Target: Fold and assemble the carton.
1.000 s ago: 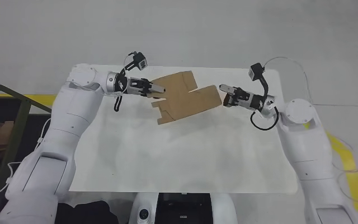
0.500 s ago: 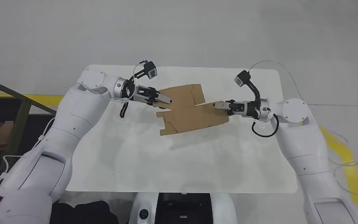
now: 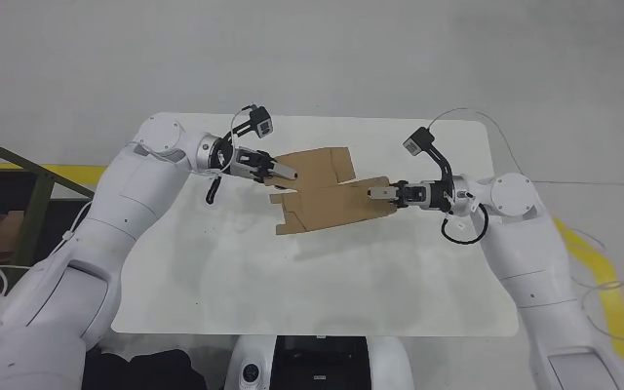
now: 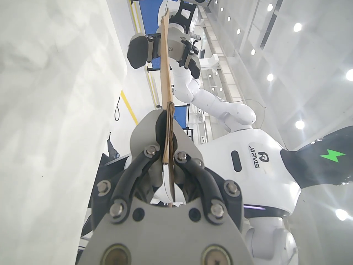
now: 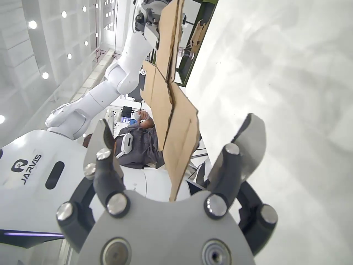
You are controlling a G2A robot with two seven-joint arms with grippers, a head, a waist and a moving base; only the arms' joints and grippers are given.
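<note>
The white rectangular table (image 3: 292, 283) carries no load on its near half. Above its middle, the flat brown corrugated cardboard carton blank (image 3: 327, 185) is held clear of the surface, roughly level, and spans the gap between the two arms. Its notched flaps point toward the left and right sides. The left gripper (image 3: 285, 173) grips the blank at the edge on the robot's left. In the left wrist view the gripper (image 4: 166, 117) has both fingers pressed together on the cardboard (image 4: 165, 84), which is seen edge-on running away from the wrist. The right gripper (image 3: 373, 192) is positioned at the opposite edge. In the right wrist view this gripper (image 5: 178, 128) has its fingers (image 5: 252, 128) spread apart. The end flap of the blank (image 5: 165, 45) passes between them with a visible gap on each side. A narrow strip of the table lies beyond the blank.
</note>
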